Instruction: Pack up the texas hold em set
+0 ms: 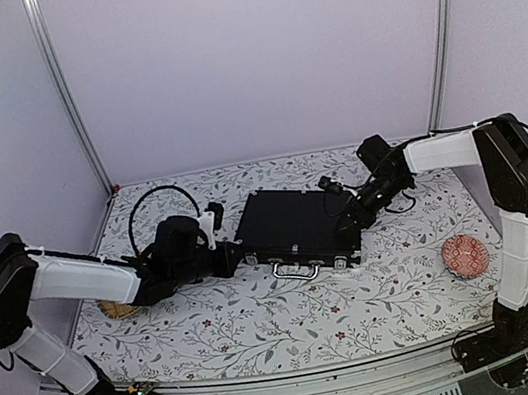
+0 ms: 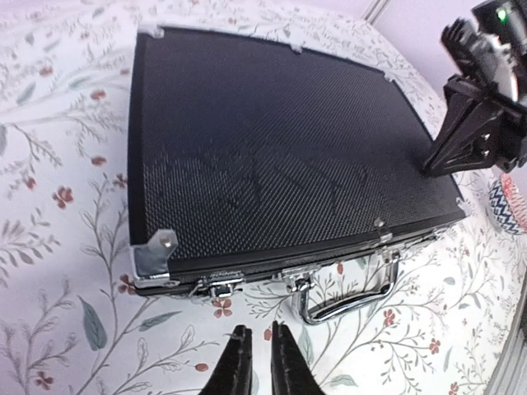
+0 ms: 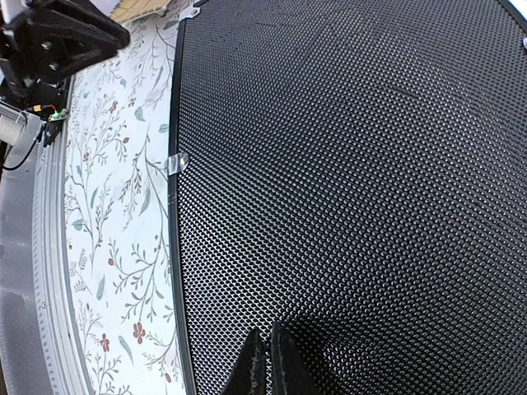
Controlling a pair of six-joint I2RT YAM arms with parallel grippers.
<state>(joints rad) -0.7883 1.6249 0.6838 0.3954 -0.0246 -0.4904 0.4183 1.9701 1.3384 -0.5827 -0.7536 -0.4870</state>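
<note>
The top view alone shows the whole table [image 1: 266, 329]: the closed black case [image 1: 294, 223] lies at centre, the red bowl [image 1: 464, 255] at near right, and the straw tray [image 1: 115, 307] under the left arm. The left wrist view resolves the handle [image 2: 350, 298] and latches [image 2: 218, 287] on the case's near edge. The left fingers [image 2: 243, 358] stand just short of that edge, nearly together and grasping nothing. The right wrist view shows the right fingers [image 3: 257, 370] clenched and empty over the lid; contact cannot be told.
</note>
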